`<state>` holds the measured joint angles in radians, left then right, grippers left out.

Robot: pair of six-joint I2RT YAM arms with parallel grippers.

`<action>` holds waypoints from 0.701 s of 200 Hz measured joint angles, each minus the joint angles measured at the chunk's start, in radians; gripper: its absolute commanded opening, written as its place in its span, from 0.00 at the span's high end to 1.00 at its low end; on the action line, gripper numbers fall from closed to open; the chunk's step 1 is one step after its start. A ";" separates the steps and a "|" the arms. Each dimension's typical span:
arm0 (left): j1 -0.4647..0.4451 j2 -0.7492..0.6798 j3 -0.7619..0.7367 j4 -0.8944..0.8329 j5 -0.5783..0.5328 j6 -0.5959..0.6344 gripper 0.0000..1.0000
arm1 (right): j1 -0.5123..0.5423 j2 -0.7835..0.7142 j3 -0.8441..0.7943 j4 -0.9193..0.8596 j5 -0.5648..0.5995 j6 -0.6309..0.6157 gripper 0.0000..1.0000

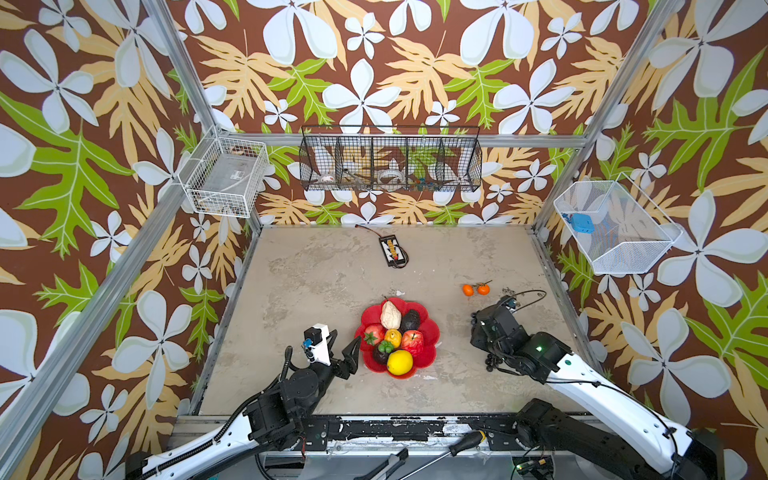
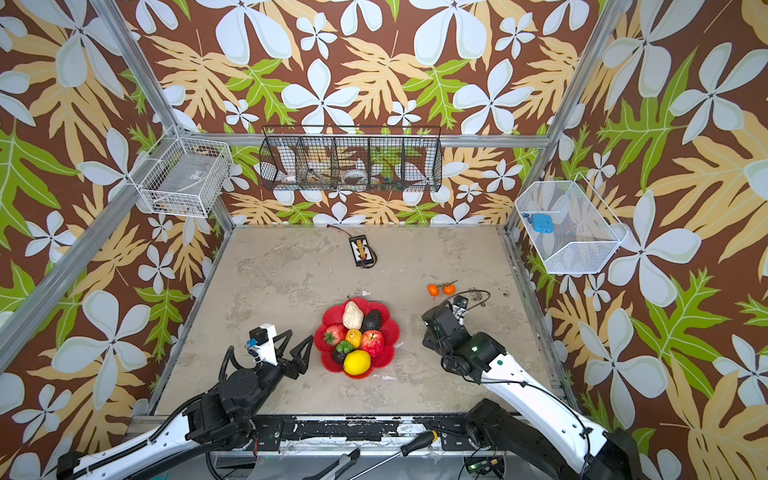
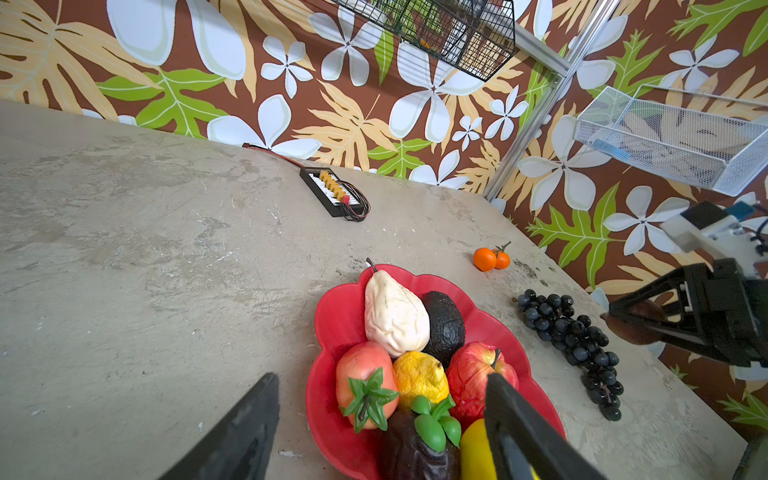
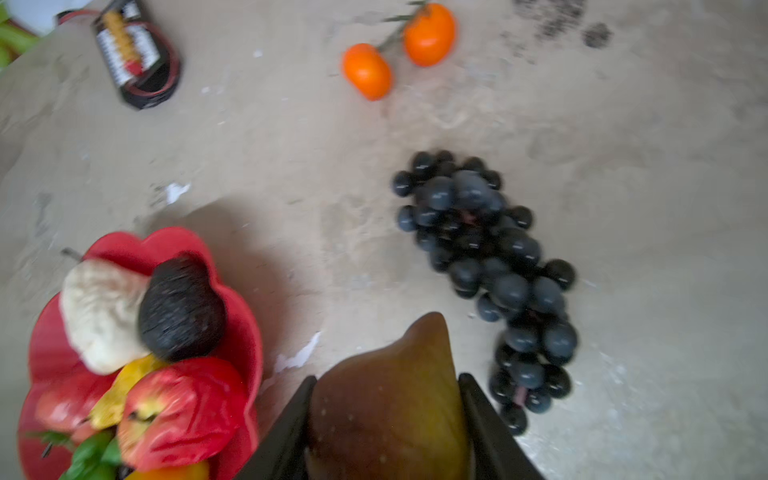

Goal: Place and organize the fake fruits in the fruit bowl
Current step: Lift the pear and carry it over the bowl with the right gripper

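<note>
The bowl sits mid-bench, filled with a pear, avocado, apple, lemon and other fruits. To its right the grapes lie on the bench, with two oranges farther back. The right claw, right of the bowl and near the grapes, is clamped on a brown fruit. The left claw is spread wide and empty, just beside the bowl's left rim. A black device lies near the back wall.
</note>
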<state>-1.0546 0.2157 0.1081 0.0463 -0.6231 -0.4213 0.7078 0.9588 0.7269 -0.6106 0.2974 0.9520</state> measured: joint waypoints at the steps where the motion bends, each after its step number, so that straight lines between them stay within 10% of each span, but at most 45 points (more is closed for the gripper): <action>1: 0.000 0.000 0.000 0.000 0.000 0.000 0.22 | 0.004 0.002 0.001 0.003 0.000 -0.002 0.53; 89: 0.005 0.156 0.060 0.026 0.089 -0.057 0.19 | 0.317 0.218 -0.015 0.536 0.005 -0.377 0.51; 140: 0.193 0.349 0.194 0.042 0.385 -0.164 0.20 | 0.341 0.222 -0.156 0.819 -0.010 -0.563 0.50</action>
<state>-0.8616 0.5644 0.3023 0.0883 -0.2379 -0.5858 1.0492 1.1812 0.5709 0.2081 0.2874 0.3893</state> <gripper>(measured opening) 0.806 0.496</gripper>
